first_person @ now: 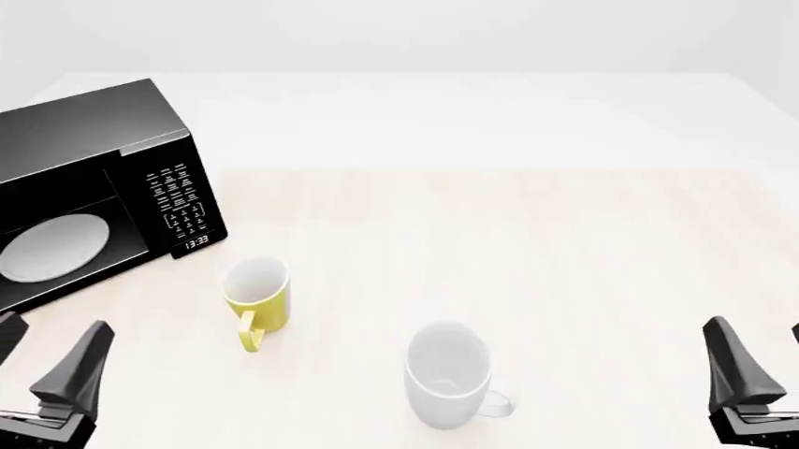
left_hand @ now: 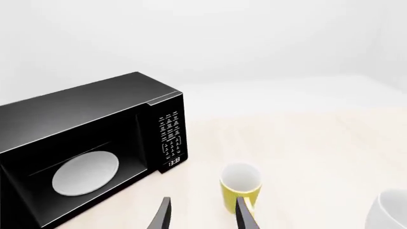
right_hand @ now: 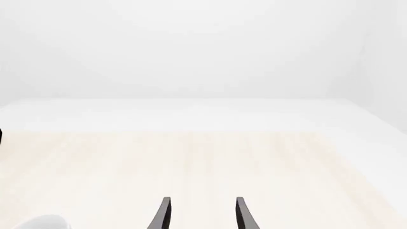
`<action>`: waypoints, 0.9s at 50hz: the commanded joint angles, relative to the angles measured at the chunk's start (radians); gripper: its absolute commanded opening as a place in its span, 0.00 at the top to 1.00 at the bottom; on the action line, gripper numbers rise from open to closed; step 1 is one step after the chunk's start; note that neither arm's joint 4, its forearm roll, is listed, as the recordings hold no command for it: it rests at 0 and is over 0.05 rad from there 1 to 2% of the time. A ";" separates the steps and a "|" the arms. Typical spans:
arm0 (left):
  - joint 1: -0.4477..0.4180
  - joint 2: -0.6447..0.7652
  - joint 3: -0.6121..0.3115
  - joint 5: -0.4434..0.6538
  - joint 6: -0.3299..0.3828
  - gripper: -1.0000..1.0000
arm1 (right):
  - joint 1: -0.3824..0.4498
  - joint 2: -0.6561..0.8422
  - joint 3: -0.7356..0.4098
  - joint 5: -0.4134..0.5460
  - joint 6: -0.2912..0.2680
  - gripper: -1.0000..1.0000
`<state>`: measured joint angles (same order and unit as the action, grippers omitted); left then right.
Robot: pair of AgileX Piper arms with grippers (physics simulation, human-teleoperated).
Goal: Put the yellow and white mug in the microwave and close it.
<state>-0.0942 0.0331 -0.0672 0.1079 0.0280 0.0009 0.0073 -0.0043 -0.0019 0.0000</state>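
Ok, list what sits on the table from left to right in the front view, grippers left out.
microwave → yellow and white mug → white mug

microwave: left part cut by front view edge, door not visible. Button labels too small to read. all-white mug cropped in both wrist views. left gripper, right gripper: partly out of frame.
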 commanded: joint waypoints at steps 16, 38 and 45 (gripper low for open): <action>-0.125 0.125 -0.073 0.058 -0.026 0.00 | 0.000 0.000 0.000 0.000 0.000 0.00; -0.115 0.506 -0.113 -0.131 -0.146 0.00 | 0.000 0.000 0.000 0.000 0.000 0.00; -0.116 0.574 -0.114 -0.169 -0.174 0.00 | 0.000 0.000 0.000 0.000 0.000 0.00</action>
<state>-0.2077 0.4815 -0.1734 0.0036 -0.1002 0.0011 0.0072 -0.0043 -0.0019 0.0000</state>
